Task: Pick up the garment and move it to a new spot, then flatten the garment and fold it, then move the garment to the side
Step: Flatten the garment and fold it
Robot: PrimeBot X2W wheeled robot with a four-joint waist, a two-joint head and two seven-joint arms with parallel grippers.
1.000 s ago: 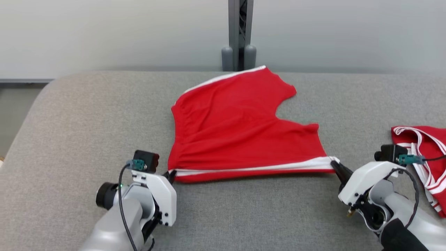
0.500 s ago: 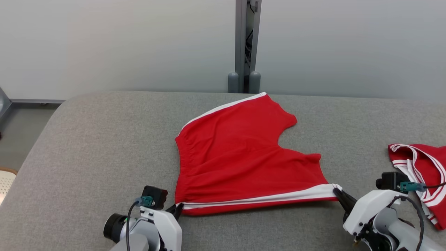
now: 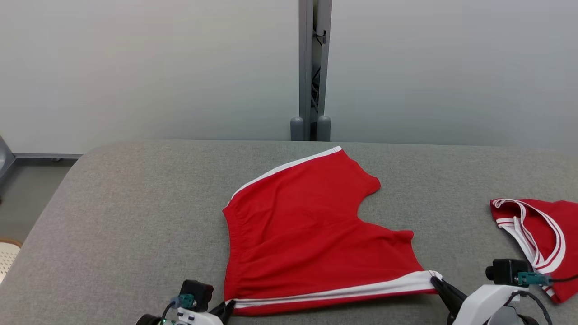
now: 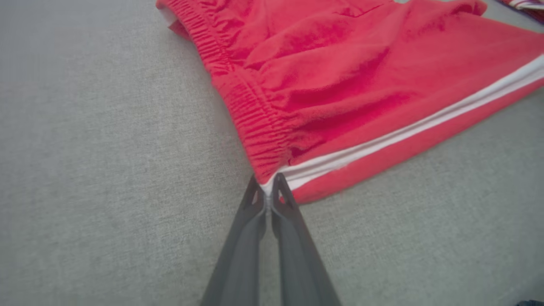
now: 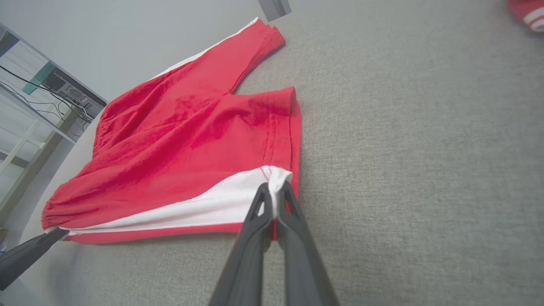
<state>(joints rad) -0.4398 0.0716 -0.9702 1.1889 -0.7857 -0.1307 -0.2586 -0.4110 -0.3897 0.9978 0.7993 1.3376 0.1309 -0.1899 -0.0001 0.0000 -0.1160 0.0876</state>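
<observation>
The garment (image 3: 307, 234) is a pair of red shorts with white side stripes, spread on the grey padded table (image 3: 135, 216). My left gripper (image 3: 227, 306) is shut on its near waistband corner; in the left wrist view the gripper (image 4: 267, 187) pinches the fabric where the elastic waistband (image 4: 250, 114) meets the white stripe. My right gripper (image 3: 434, 280) is shut on the near leg-hem corner; in the right wrist view the gripper (image 5: 274, 189) clamps the white stripe end of the garment (image 5: 182, 140). The near edge is stretched taut between both grippers.
A second red garment with white trim (image 3: 537, 239) lies at the table's right. A grey post (image 3: 311, 72) stands against the wall behind the table. The table's rounded left edge (image 3: 49, 198) drops to the floor. Shelving with cables (image 5: 38, 93) stands beyond the table in the right wrist view.
The head camera has tilted up, so the whole scene sits lower in view. Both grippers keep their hold on the garment's near corners; the shorts have slid toward me on the table.
</observation>
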